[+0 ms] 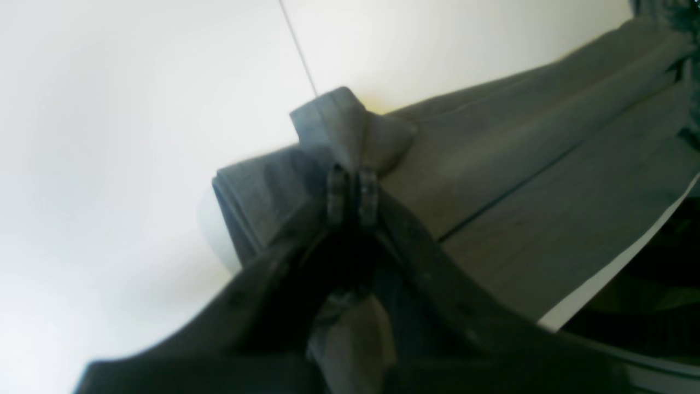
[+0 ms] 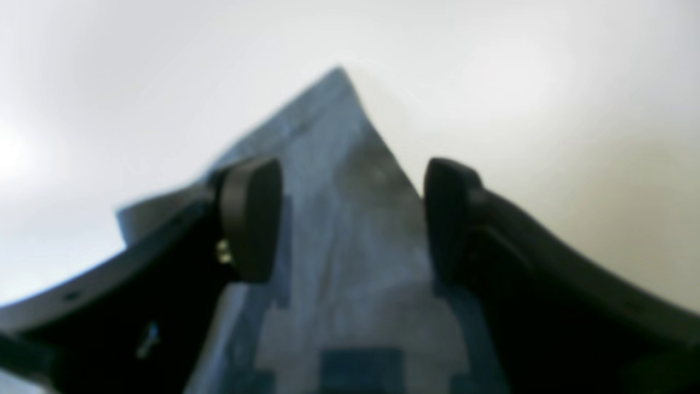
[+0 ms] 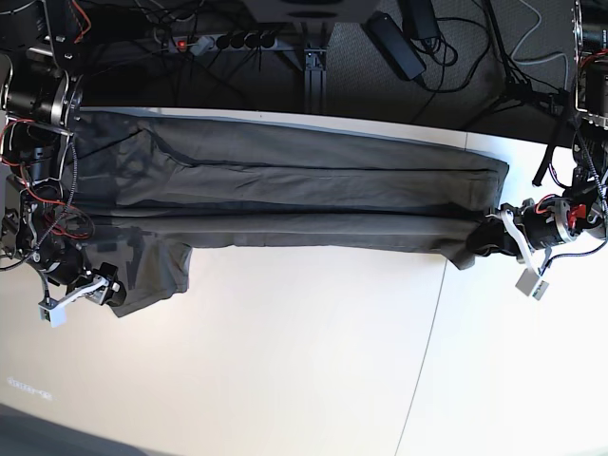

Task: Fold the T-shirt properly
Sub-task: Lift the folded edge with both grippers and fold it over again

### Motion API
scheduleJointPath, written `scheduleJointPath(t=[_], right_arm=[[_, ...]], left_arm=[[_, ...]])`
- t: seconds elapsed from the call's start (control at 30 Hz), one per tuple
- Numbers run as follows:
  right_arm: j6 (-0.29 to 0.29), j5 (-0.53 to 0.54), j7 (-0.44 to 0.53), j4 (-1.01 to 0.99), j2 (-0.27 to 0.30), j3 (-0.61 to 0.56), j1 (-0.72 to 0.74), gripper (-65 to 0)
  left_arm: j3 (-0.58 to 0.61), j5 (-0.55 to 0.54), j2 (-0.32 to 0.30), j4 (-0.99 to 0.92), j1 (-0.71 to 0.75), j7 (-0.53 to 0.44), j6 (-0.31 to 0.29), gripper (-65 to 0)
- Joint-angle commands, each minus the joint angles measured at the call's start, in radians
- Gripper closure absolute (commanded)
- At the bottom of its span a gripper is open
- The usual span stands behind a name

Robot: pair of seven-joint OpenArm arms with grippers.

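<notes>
The dark olive-grey T-shirt (image 3: 313,180) lies stretched in a long folded band across the far half of the white table. At the band's right end my left gripper (image 3: 484,237) is shut on a bunched corner of the cloth. The left wrist view shows its fingertips (image 1: 353,191) pinching a raised fold of the T-shirt (image 1: 519,180). My right gripper (image 3: 112,285) is at the left end over the sleeve. Its pads (image 2: 251,219) stand wide open, and a point of T-shirt fabric (image 2: 339,164) lies between and beneath them, not gripped.
The white table (image 3: 285,380) has a thin seam (image 3: 427,332) running front to back right of centre. Behind its far edge are a power strip (image 3: 237,40) and dark cables (image 3: 418,47). Both arm bases stand at the table's left and right ends.
</notes>
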Motion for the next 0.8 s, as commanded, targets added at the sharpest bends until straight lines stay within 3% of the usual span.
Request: scheduleJointPath(t=[0.0, 0.23, 0.4, 0.47, 0.57, 0.77], right_arm=[[0.056, -0.014, -0.009, 0.008, 0.004, -0.014, 0.024, -40.9], [0.056, -0.01, -0.016, 0.01, -0.027, -0.143, 0.022, -40.9], [0.056, -0.007, -0.023, 0.01, -0.029, -0.17, 0.022, -39.8], [0.056, -0.014, -0.023, 0.01, -0.029, -0.17, 0.022, -29.9], [0.055, -0.024, -0.019, 0.01, -0.026, -0.17, 0.022, -0.5], [0.056, -0.024, -0.026, 0.04, -0.011, -0.17, 0.021, 0.0]], left_arm=[[-0.009, -0.015, -0.017, 0.014, -0.019, -0.018, -0.014, 0.0], [-0.009, -0.015, -0.017, 0.014, -0.019, -0.022, -0.014, 0.0], [-0.009, -0.016, -0.017, 0.014, -0.019, -0.022, -0.014, 0.0], [-0.009, -0.019, -0.017, 0.014, -0.019, -0.023, -0.014, 0.0], [-0.009, -0.035, -0.017, 0.014, -0.019, -0.027, -0.014, 0.0], [-0.009, -0.033, -0.017, 0.014, -0.019, -0.048, -0.014, 0.0]])
